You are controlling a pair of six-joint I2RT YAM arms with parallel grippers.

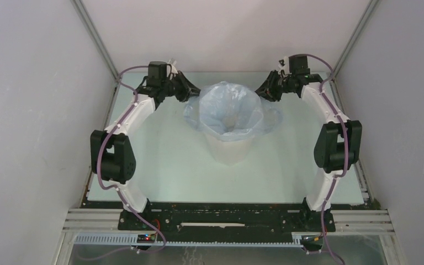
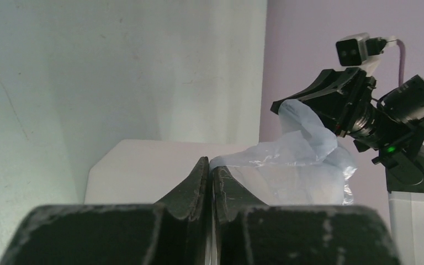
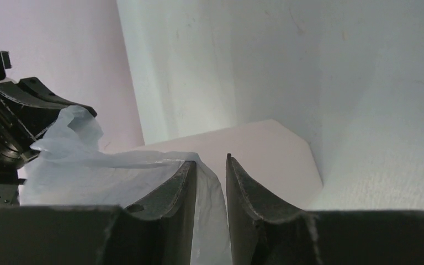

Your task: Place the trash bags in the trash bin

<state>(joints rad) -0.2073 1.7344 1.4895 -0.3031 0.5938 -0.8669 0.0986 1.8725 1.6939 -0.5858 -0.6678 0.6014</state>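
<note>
The translucent white trash bin [image 1: 229, 152] stands upright at the table's middle. The pale blue trash bag [image 1: 229, 105] is draped over its mouth, its rim spread wide and its middle sagging into the bin. My left gripper [image 1: 194, 93] is at the bag's left rim, and in the left wrist view [image 2: 211, 161] it is shut on the bag's edge [image 2: 298, 149]. My right gripper [image 1: 260, 91] is at the right rim. In the right wrist view [image 3: 212, 160] its jaws stand apart, with the bag's film [image 3: 88, 165] draped over one finger and hanging in the gap.
Pale enclosure walls [image 1: 27, 110] stand at the left, right and back. The back wall is close behind both grippers. The arm bases sit on a black rail [image 1: 221, 218] at the near edge.
</note>
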